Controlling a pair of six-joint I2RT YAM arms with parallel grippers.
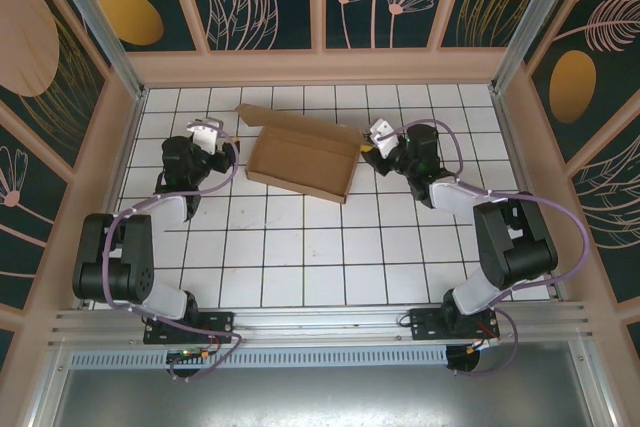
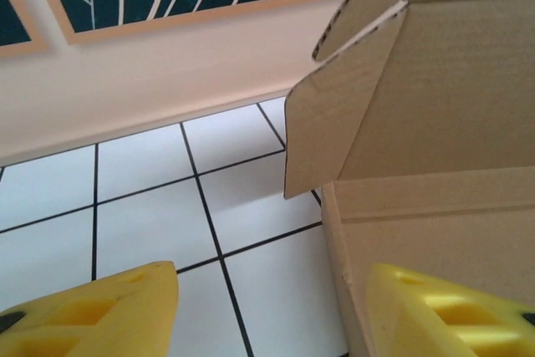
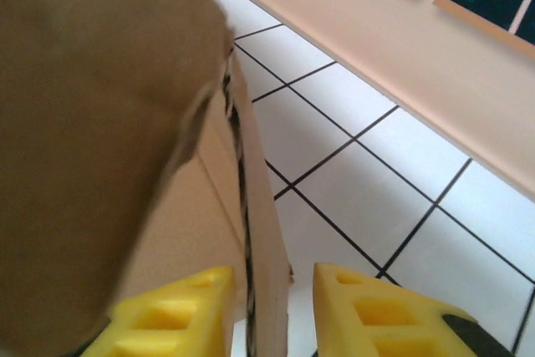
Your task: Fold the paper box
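Where the white tiled table (image 1: 300, 257) runs toward the far wall, the paper box (image 1: 300, 159) sits at the far centre, turned slightly askew to the grid. It is partly shaped, with side walls standing up around a flat bottom and a loose flap sticking out at its far left corner.

The left arm (image 1: 120, 257) reaches from the near left up to the box's left side, and the right arm (image 1: 510, 242) reaches from the near right to its right side.

The left claw (image 1: 212, 133) is just beside the left wall. Its wrist camera shows its yellow fingers (image 2: 109, 311) spread wide and holding nothing, with the cardboard (image 2: 435, 98) rising close by one of them and bare tile in front of the other.

The right claw (image 1: 380, 135) is at the right wall. Its fingers (image 3: 376, 307) sit one on each side of that upright wall (image 3: 92, 123), drawn fairly close. One is about against the cardboard, and a sliver of tile shows between the wall and the other, so the claw has not clamped down.
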